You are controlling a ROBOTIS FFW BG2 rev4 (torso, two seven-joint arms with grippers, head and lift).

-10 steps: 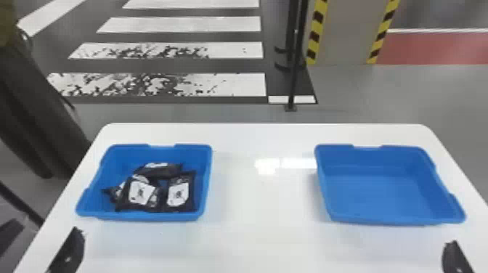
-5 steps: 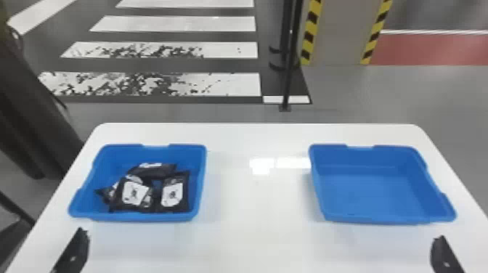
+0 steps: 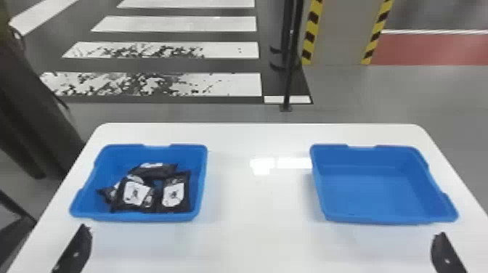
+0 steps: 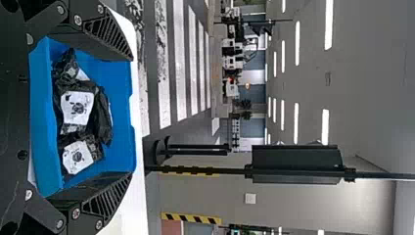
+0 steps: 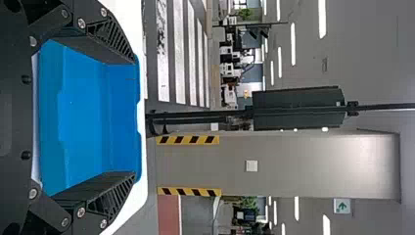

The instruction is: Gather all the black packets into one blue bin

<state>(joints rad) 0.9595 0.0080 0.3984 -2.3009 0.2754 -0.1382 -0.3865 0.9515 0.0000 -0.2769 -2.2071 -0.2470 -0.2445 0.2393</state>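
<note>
The left gripper (image 3: 74, 250) waits, fingers spread, near the blue bin (image 3: 145, 218) where the black packets (image 3: 134, 194) lie heaped; the right gripper (image 3: 448, 254), also spread wide, sits near the empty bin (image 3: 392, 219)! Every packet in view lies in that left-hand bin

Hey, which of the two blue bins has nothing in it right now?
The blue bin on the robot's right; its floor is bare, while the one on the robot's left holds the black packets.

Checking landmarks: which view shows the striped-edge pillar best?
The right wrist view: the pillar stands clear of the black pole, both striped edges visible. Left wrist view: the pole overlaps it. Head view: its lower part.
</note>
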